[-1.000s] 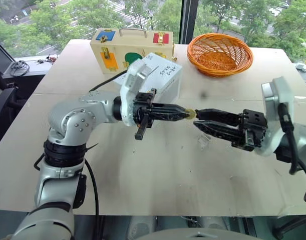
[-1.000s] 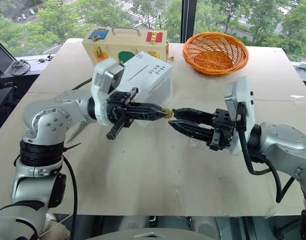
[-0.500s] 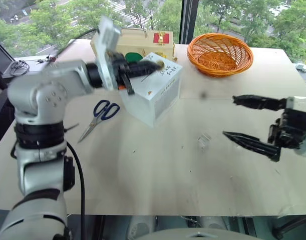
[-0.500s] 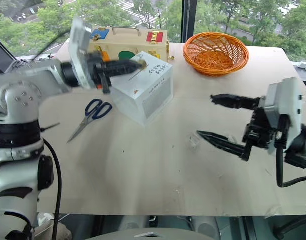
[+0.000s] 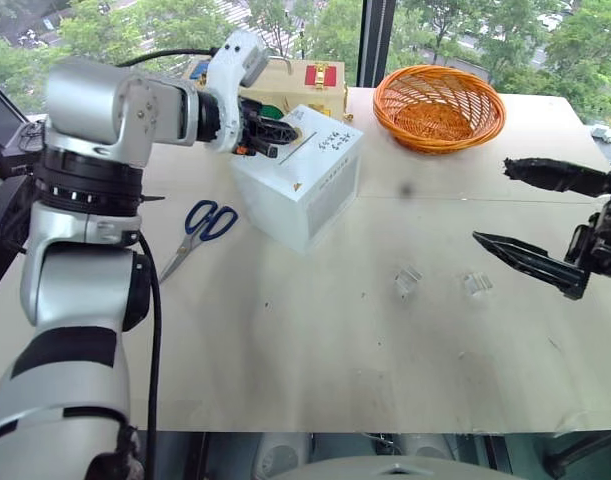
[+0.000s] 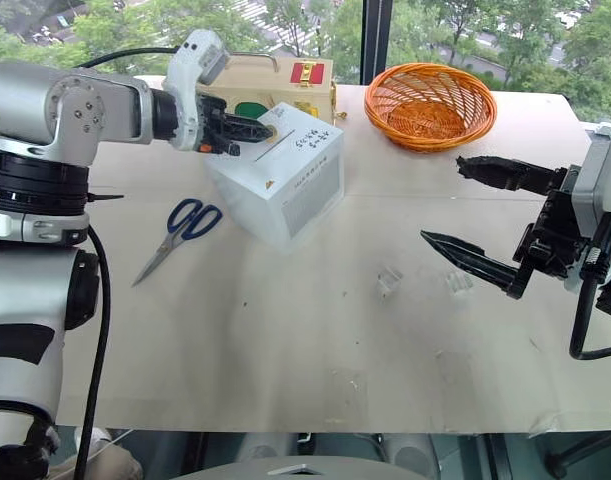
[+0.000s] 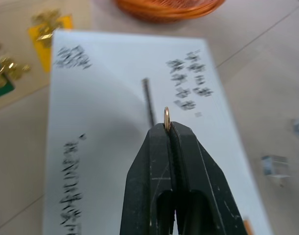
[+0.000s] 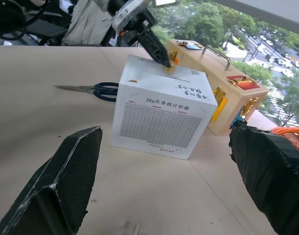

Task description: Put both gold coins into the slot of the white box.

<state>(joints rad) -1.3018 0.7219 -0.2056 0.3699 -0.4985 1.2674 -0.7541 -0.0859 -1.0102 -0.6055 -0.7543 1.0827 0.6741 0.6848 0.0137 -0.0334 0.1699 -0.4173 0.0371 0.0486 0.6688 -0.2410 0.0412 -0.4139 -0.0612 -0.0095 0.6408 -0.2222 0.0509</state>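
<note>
**Gold coin pinched edge-on above the white box's slot**

In the upper left of the head view, the left gripper [image 5: 285, 128] reaches over the top of the white box [image 5: 303, 185], its two black, matte fingers pressed together on a gold coin [image 7: 167, 119]. In the left wrist view the coin shows as a thin, shiny disc seen edge-on, poking out past the fingertips, close over the dark, narrow slot [image 7: 149, 100] that cuts across the smooth white lid between patches of black handwriting. The box is a cube-like carton with a grey printed grid on one side face.

At the right edge of the frame the right gripper [image 6: 480, 215] hangs above the table [image 5: 315, 350] with its tapered black fingers spread wide and nothing between them.

Two small clear plastic holders [image 5: 408, 280] lie on the pale, flat tabletop right of centre. Blue-handled scissors [image 5: 200, 232] rest left of the box. Behind it stands a cream wooden case [image 5: 320, 82] with coloured panels and brass latches, and a round woven orange basket [image 5: 438, 107] sits at the upper right.
</note>
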